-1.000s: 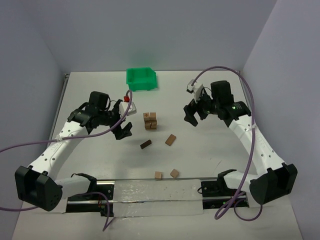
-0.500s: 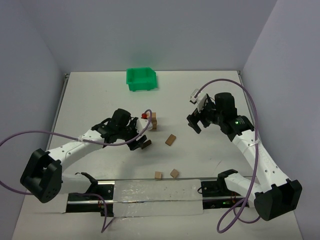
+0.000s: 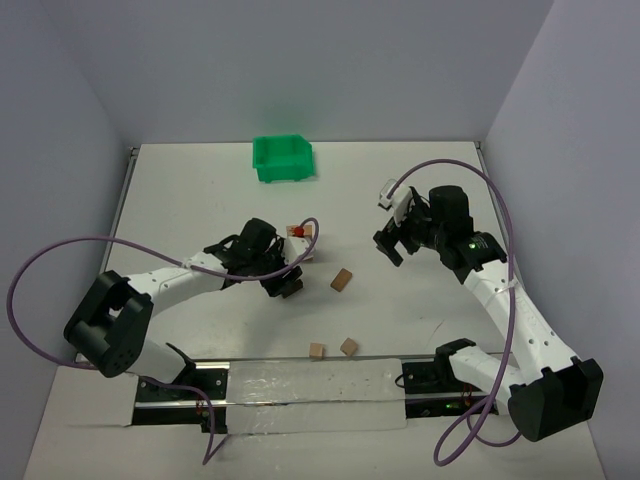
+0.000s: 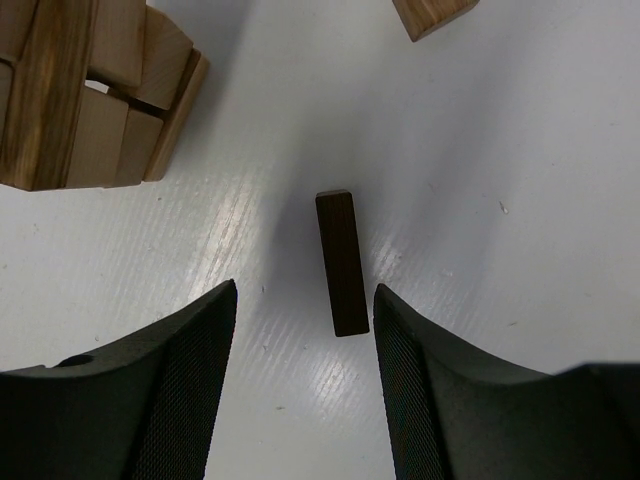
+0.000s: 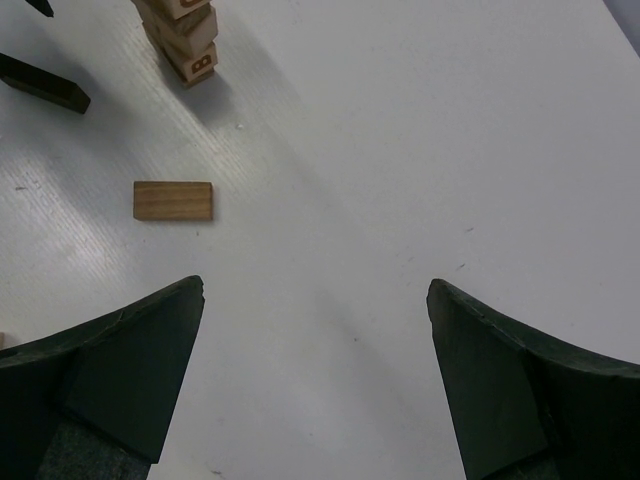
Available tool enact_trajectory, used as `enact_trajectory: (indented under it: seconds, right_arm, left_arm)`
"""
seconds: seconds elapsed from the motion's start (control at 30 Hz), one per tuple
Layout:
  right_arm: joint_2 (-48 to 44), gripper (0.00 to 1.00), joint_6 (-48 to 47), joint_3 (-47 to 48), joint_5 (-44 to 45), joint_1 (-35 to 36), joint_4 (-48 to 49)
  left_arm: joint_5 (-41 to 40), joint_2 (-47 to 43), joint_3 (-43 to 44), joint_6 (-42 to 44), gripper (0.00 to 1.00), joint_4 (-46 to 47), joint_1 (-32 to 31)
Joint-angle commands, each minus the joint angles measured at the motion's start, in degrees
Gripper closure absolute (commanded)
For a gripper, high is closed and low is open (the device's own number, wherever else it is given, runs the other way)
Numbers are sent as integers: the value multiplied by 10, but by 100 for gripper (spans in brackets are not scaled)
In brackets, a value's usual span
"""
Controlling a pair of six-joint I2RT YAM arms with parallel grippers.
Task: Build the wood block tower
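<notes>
The wood block tower [image 3: 303, 238], a small stack of light tan cubes and bars, stands mid-table, and in the left wrist view it sits at the upper left [image 4: 90, 90]. Just beside it lies a dark brown wooden bar [image 4: 342, 262], flat on the white table [image 3: 190, 200]. The left gripper [image 4: 305, 305] is low over it, jaws apart, the bar's near end between the fingers and close to the right-hand finger [image 4: 420, 390]; no grip yet. A flat tan wooden block [image 3: 342, 279] lies apart to the right of the bar. The right gripper [image 3: 388, 245] hovers beyond it, spread wide and holding nothing. Two small tan cubes [image 3: 317, 350] [image 3: 349, 346] sit near the front edge, and a green plastic bin [image 3: 282, 158] sits at the back.
</notes>
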Motion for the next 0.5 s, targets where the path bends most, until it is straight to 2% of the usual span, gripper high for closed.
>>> enact_trajectory:
  seconds: [0.0,0.47]
  right_arm:
    - [-13,0,-17,1,-1,3,28]
    - [12,0,-54,39,-7,9,25]
  left_arm:
    - [17,14,18,-18,37,24,-3]
    - [21,39,8,-23,42,28,-9]
